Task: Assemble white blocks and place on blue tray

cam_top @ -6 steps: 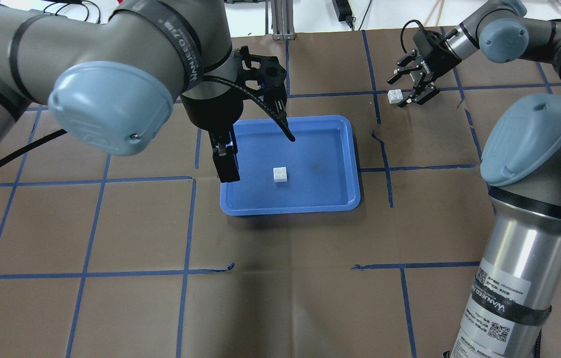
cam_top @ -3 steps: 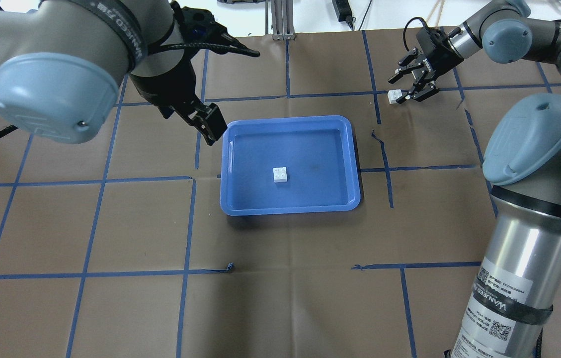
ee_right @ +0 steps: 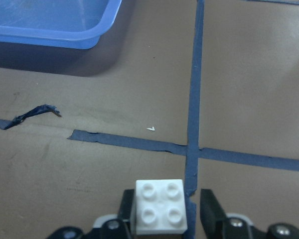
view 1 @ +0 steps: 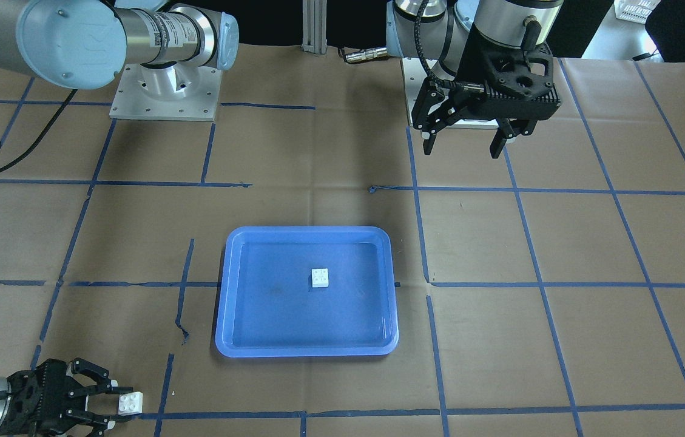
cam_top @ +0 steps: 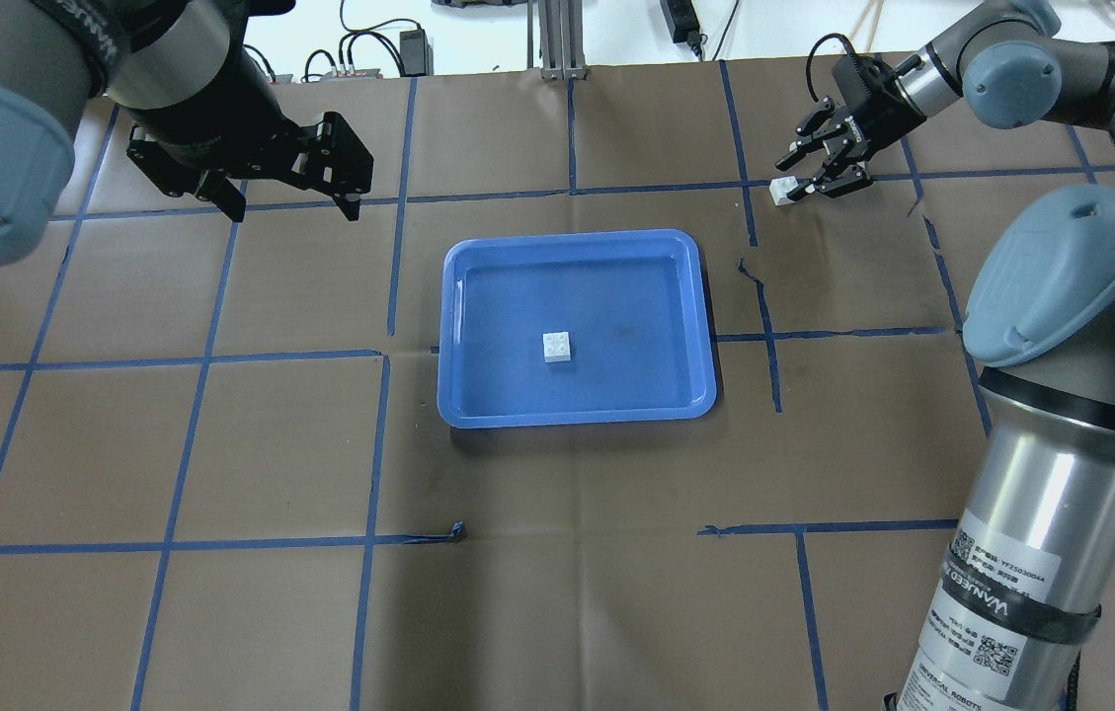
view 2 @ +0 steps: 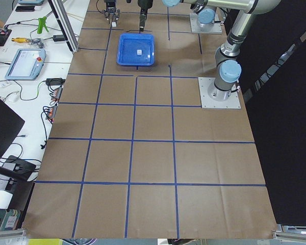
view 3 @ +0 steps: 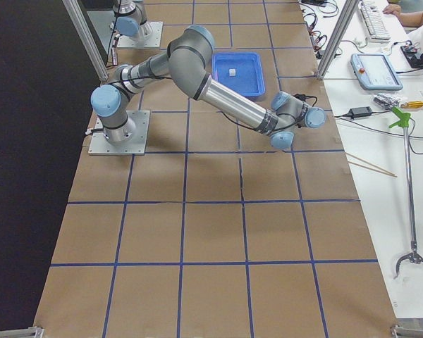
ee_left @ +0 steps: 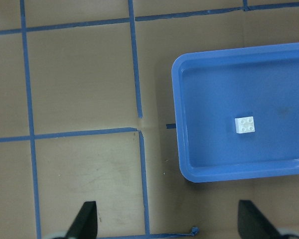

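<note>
One white block (cam_top: 558, 347) lies studs up in the middle of the blue tray (cam_top: 577, 420); it also shows in the front view (view 1: 320, 277) and the left wrist view (ee_left: 244, 125). The second white block (cam_top: 784, 190) sits on the table at the far right, on a tape line. My right gripper (cam_top: 802, 181) is open and low, and this block (ee_right: 159, 206) sits between its fingertips, with a gap on one side. My left gripper (cam_top: 290, 202) is open and empty, high over the table to the far left of the tray (ee_left: 177, 99).
Brown paper with a blue tape grid covers the table. A torn tape end (ee_right: 37, 113) lies between the tray and the right gripper. The arms' base plates (view 1: 163, 91) stand at the robot's side. Cables (cam_top: 359, 49) lie past the far edge.
My left gripper has moved off the tray's left rim, up and away to the far left. My right gripper has closed in around the second block.
</note>
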You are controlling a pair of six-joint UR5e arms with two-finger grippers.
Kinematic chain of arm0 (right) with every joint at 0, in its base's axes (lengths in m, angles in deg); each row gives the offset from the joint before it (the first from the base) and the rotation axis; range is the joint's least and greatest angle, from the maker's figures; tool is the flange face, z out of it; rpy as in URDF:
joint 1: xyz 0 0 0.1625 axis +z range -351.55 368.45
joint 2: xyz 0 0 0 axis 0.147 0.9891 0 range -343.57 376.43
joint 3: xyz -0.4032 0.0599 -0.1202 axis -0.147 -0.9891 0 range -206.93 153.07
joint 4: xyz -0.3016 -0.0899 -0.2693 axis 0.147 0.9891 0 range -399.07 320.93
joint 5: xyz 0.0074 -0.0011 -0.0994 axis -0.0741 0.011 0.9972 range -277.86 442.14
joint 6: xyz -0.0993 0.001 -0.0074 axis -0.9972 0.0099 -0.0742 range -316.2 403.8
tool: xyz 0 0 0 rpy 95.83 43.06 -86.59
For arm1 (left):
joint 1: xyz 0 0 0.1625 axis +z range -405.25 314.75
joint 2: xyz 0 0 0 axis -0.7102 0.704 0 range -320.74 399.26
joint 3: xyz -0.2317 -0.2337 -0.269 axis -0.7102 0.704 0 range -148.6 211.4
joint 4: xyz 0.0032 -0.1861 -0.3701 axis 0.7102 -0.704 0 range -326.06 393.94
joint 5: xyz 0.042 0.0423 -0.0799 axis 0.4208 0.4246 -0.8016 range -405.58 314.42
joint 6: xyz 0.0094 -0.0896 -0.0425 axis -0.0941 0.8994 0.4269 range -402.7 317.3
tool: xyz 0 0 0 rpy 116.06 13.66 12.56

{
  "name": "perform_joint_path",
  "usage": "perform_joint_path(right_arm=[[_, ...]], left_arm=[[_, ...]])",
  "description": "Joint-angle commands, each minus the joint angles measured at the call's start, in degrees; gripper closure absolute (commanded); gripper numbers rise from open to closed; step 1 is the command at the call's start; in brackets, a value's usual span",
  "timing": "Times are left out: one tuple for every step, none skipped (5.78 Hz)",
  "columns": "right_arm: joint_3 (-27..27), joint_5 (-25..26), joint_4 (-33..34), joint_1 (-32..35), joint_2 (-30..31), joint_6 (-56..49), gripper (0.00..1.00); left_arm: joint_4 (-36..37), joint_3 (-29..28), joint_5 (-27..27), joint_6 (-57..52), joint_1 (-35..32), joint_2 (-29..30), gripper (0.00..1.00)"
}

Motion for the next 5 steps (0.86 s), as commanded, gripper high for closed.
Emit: perform_joint_path(right_arm=[[0.0, 0.2, 0.1, 0.0, 0.0, 0.0, 0.59], [-0.1, 0.2, 0.1, 0.0, 0.0, -0.1, 0.72], [-0.5, 0.3, 0.0, 0.0, 0.1, 0.0, 0.8], [-1.0, 0.3, -0.1, 0.0, 1.4, 0.3, 0.8], [-0.9, 0.6, -0.5, 0.0, 4.3, 4.2, 0.8]], left_arm=[[-1.6, 0.3, -0.7, 0.6, 0.3, -0.3, 0.01], [-1.7, 0.1, 0.0, 0.7, 0.3, -0.5, 0.01], [-1.6, 0.0, -0.3, 0.9, 0.4, -0.5, 0.01], [-1.4, 0.0, -0.2, 1.4, 0.5, -0.3, 0.01], [-1.4, -0.1, 0.1, 1.4, 0.6, -0.4, 0.01]])
